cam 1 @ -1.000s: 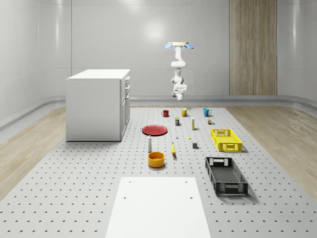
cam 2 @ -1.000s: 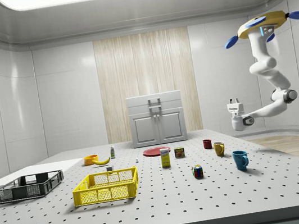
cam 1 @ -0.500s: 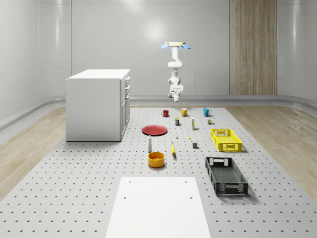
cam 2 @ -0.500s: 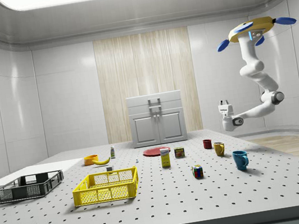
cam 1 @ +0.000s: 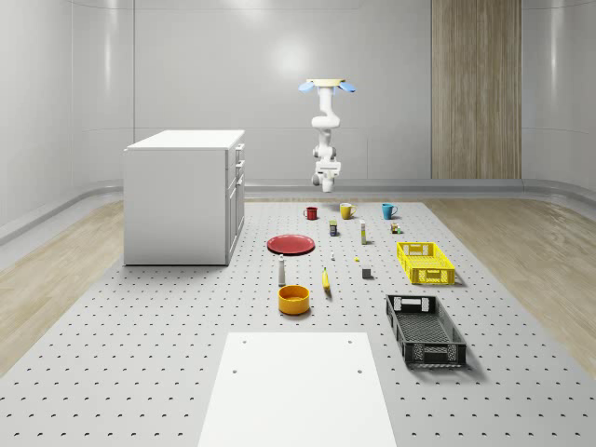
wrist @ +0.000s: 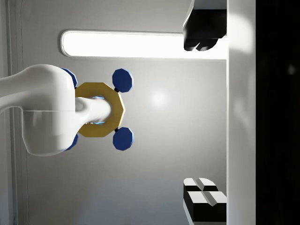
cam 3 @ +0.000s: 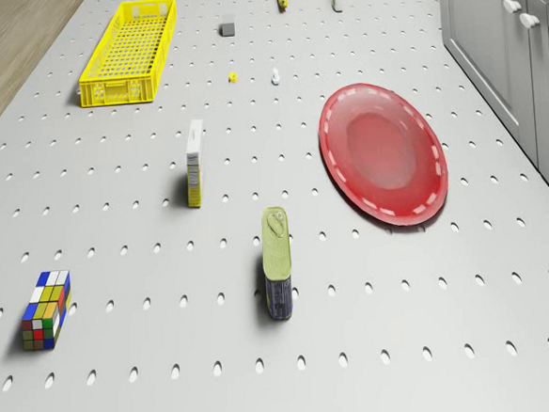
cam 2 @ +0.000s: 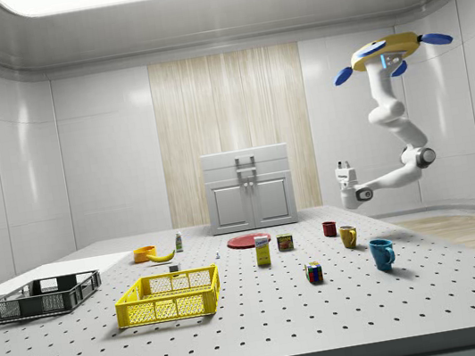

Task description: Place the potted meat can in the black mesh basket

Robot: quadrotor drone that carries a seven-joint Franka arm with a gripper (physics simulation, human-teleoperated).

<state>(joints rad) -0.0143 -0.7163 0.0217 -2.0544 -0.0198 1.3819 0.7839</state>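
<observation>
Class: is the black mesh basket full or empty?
Empty. The black mesh basket shows only its bare mesh floor in the whole-scene view, nothing inside.

I see the potted meat can [cam 3: 277, 262] standing upright on my table, blue-sided with a pale green top. The black mesh basket [cam 1: 425, 330] sits well apart, empty.

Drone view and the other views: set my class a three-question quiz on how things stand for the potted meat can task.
1. True or false: the potted meat can already lies in the black mesh basket.
2. Which thing lies nearest the can? A. red plate B. banana C. orange bowl
3. The drone hovers behind the red and yellow mugs; is its tool, held in the air, open or shut?
Key: 1 false; 2 A; 3 open.
</observation>
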